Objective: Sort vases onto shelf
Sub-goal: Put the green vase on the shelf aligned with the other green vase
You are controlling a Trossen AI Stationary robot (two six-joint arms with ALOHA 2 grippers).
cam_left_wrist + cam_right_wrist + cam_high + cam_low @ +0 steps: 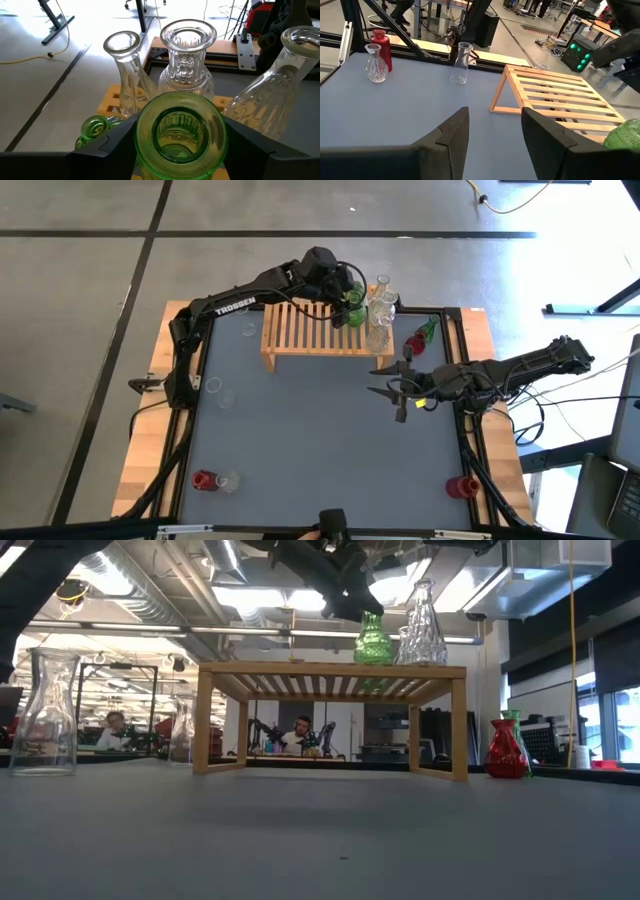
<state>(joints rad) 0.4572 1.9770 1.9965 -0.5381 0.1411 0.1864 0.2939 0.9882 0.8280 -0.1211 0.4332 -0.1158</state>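
My left gripper [345, 292] reaches over the shelf [310, 330] to its far right corner and is shut on a green vase [181, 131]. That vase stands upright on the slatted top [373, 640]. A smaller green vase [94, 127] stands next to it. Clear vases [187, 55] [125, 70] [285, 85] cluster just beyond, at the shelf's right end. My right gripper [392, 383] hangs open over the mat to the near right of the shelf, with nothing between its fingers [495, 135]. My left gripper pinches the green vase between its two fingers [107, 145], one on each side, just under the flared rim [142, 135]. The fingers come from the table's left, slanting downward. The vase stays upright, and in the low view its base looks level with the shelf's slats [373, 662].
A red vase with a green one [420, 338] stands right of the shelf. Clear vases stand at the mat's left [213, 385] [250, 330]. A red and a clear vase [203, 479] stand at the near left, another red one [462, 486] at the near right. The mat's middle is free.
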